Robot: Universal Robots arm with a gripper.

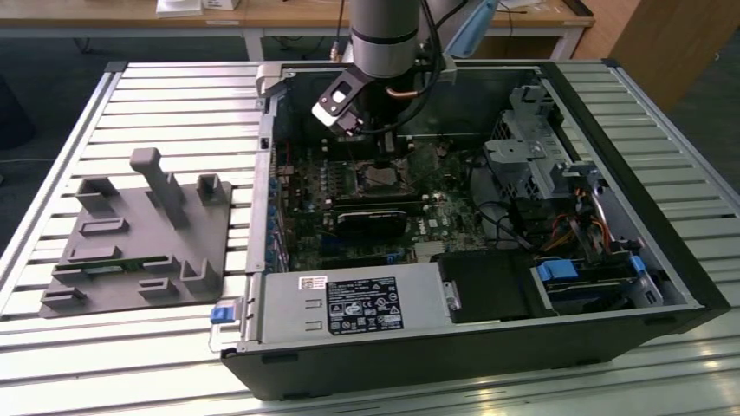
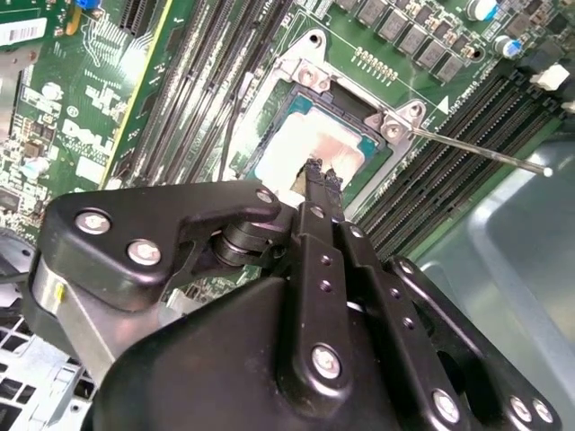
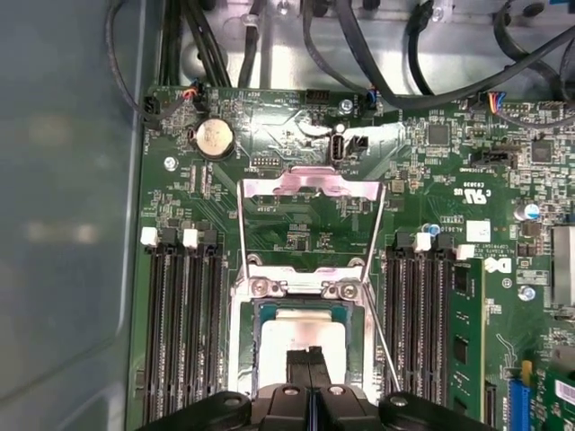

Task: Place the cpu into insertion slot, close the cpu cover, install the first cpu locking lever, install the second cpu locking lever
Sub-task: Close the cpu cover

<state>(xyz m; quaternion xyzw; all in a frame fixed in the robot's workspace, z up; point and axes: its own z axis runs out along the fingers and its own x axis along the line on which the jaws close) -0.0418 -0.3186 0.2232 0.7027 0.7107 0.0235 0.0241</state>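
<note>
Open black metal computer case holds green circuit board. Small square grey-faced cpu lies in silver-rimmed square insertion slot. Black gripper over cpu, fingertips pressed together, gripping nothing; contact unclear. Thin silver window-frame cpu cover is flipped open beside slot.

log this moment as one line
gripper shut, tips over cpu | cpu in insertion slot | cpu cover open | locking lever unlatched
</note>
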